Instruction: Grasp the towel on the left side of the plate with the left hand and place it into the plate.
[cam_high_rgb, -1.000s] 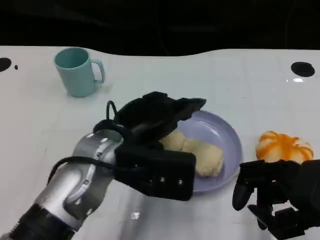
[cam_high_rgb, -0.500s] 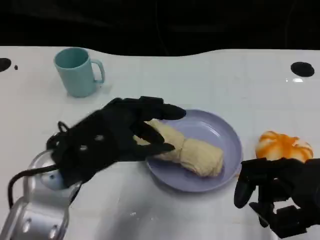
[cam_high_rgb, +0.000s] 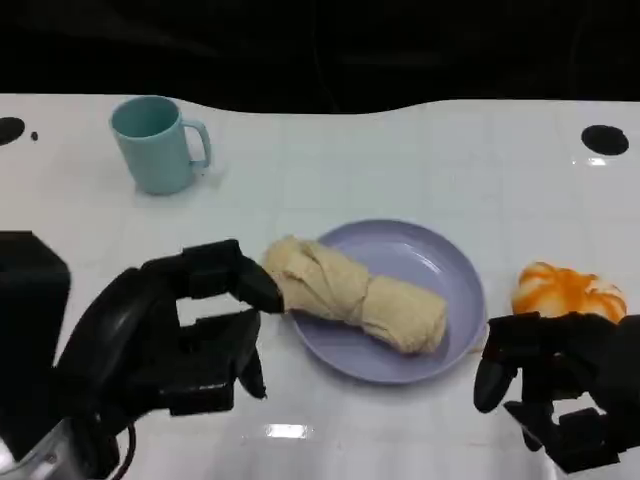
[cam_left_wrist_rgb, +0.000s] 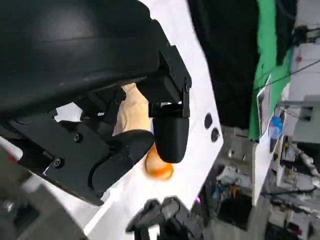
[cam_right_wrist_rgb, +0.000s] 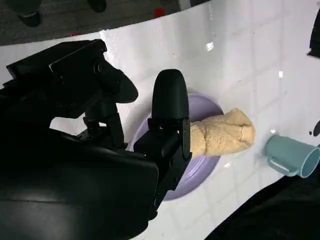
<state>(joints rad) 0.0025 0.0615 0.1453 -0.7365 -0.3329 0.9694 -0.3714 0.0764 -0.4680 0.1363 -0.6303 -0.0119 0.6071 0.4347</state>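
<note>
White tabletop (cam_high_rgb: 400, 160) held the plate (cam_high_rgb: 445, 265); our empty left hand (cam_high_rgb: 175, 335), fingers nearly closed, judged the towel (cam_high_rgb: 350, 295) soft, light, best pinched mid-roll.

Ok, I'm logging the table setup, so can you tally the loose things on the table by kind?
Towel: 1
Plate: 1
Mug: 1
Orange and white item: 1
Total: 4
</note>
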